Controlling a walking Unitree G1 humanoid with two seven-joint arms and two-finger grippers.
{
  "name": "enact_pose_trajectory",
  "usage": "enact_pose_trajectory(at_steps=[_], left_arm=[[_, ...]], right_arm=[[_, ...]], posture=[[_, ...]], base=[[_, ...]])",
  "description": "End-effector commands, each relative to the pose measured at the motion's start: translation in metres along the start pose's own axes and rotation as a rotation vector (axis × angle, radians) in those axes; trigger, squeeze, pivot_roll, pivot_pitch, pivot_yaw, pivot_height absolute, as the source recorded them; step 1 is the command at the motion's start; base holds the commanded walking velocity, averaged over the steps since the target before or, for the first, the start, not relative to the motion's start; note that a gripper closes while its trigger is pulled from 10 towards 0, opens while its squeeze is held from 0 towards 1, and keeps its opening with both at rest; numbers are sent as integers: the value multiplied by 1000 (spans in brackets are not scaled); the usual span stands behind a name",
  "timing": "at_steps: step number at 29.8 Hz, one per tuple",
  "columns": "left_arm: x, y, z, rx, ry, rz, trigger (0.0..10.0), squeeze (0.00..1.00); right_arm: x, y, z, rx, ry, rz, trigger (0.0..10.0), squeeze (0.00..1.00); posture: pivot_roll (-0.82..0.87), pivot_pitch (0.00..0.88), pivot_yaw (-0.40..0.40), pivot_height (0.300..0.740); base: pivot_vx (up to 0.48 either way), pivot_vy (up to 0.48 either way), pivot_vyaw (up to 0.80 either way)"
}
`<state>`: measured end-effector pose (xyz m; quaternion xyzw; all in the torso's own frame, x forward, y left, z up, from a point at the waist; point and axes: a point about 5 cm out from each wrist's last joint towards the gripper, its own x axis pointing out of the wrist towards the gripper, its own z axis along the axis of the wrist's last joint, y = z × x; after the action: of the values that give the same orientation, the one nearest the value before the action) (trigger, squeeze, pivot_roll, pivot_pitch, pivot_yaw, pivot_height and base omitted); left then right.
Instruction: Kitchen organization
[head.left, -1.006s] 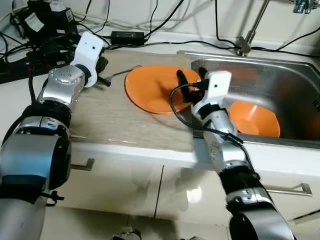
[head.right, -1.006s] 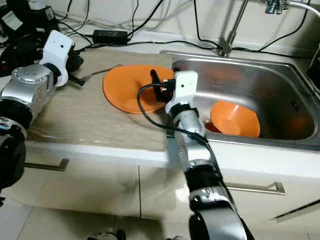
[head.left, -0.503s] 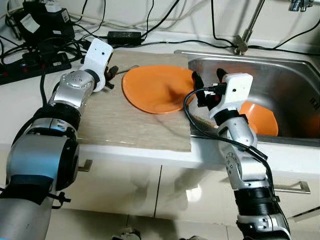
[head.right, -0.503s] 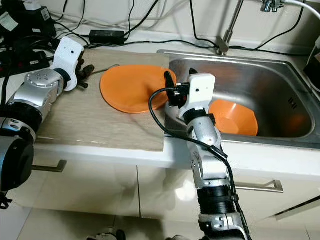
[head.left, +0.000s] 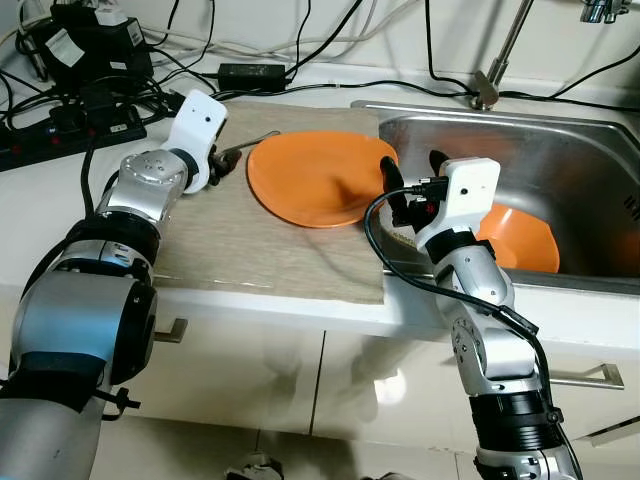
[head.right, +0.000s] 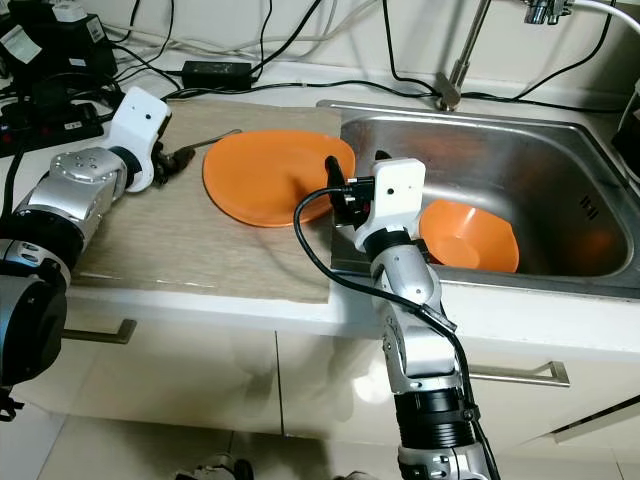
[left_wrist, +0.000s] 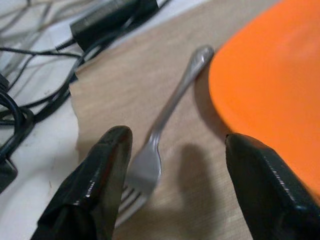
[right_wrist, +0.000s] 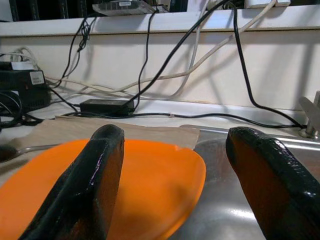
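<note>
The left hand (left_wrist: 172, 165), fingers apart, hovers over the fork (left_wrist: 165, 120) beside the orange plate (head.left: 315, 178); thin, stiff and slippery, the fork is probably best pinched across its handle.

It was a home kitchen — a stainless steel sink (head.left: 590, 170) was set into a white counter (head.left: 300, 305), with a faucet (head.left: 500, 60) rising behind it and handled cabinet doors (head.left: 250, 380) below. Orange dishes and a fork (left_wrist: 165, 120) lay about — though cables (head.left: 300, 45) and a power strip (head.left: 60, 140) cluttered the back edge.
</note>
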<state>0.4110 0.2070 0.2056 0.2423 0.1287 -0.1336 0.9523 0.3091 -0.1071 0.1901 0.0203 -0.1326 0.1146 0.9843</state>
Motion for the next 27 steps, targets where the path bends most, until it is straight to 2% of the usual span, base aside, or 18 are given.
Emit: enact_pose_trajectory(at_steps=[1,14,19,25,27], left_arm=[[-2,2,-10,31,58,-6,10000,0],[-5,13,-11,58,88,72,10000,0],[-5,15,-12,40,96,103,10000,0],[-4,15,-9,-43,70,153,10000,0],[-3,14,-7,-97,51,178,10000,0]], right_arm=[[-3,0,1,-7,4,-8,10000,0],[-9,1,0,-6,15,-25,10000,0],[-12,2,0,-5,17,-22,10000,0],[-17,4,4,-18,7,-15,10000,0],[-21,4,4,-26,5,-10,10000,0]], posture=[[-65,0,32,740],[-88,0,48,740],[-101,0,48,740],[-129,6,48,740],[-143,9,46,740]], base=[[0,0,0],[0,0,0],[0,0,0],[0,0,0],[0,0,0]])
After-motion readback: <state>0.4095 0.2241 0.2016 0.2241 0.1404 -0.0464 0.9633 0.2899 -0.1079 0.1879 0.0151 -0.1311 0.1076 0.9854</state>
